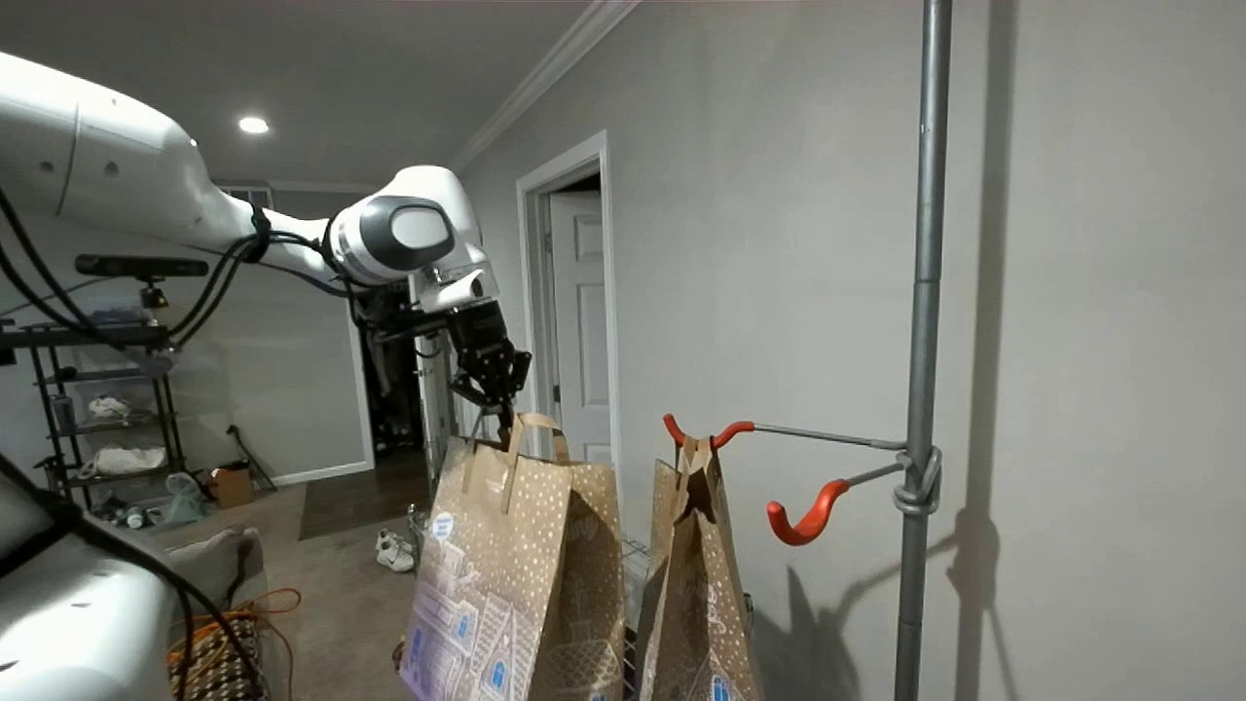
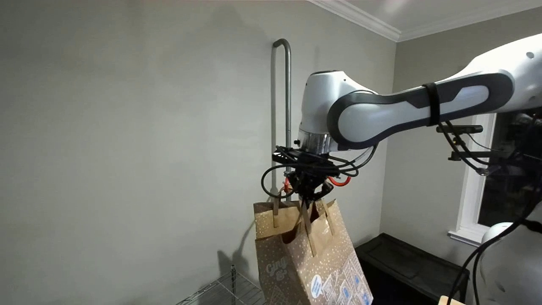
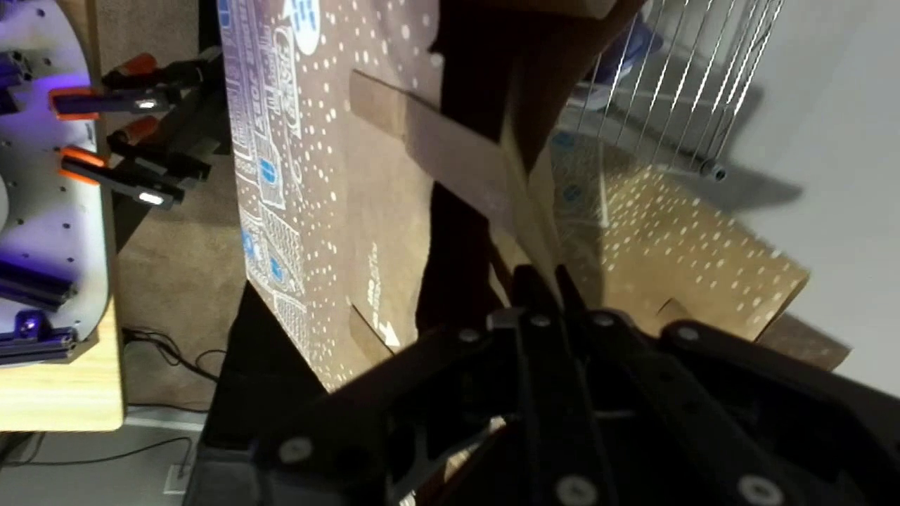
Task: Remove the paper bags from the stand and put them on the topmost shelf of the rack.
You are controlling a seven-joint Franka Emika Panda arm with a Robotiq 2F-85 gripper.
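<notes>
In an exterior view I see a brown paper bag (image 1: 496, 574) slung by its top from the pincer (image 1: 506, 425) and clear of the stand (image 1: 923, 370); a second bag (image 1: 696, 594) hangs just beside it on an orange-red hook (image 1: 735, 431). The slung bag's mouth points up, but its long axis isn't plumb — the lower part slants out toward the robot (image 1: 117, 156), and the printed face looks that way too. The second bag hangs mouth-up as well, closer to upright. In an exterior view the same lean shows, and the topmost shelf (image 2: 243, 292) of the rack (image 2: 233, 292) lies lower and near, with a corner post (image 2: 233, 273) poking above its grid. That post would worry me most: brought over too low, the slanting base could snag there and fold or tear the paper. A wide swing might also nudge the second bag loose from its hook. In the wrist view a flat handle (image 3: 457, 154) runs in between the fingertips (image 3: 527, 284), which are pinched together with only paper between — whether both handles are caught, I can't tell. If it's just one, I'd expect the bag to twist as it travels and tip over when it's set down.
</notes>
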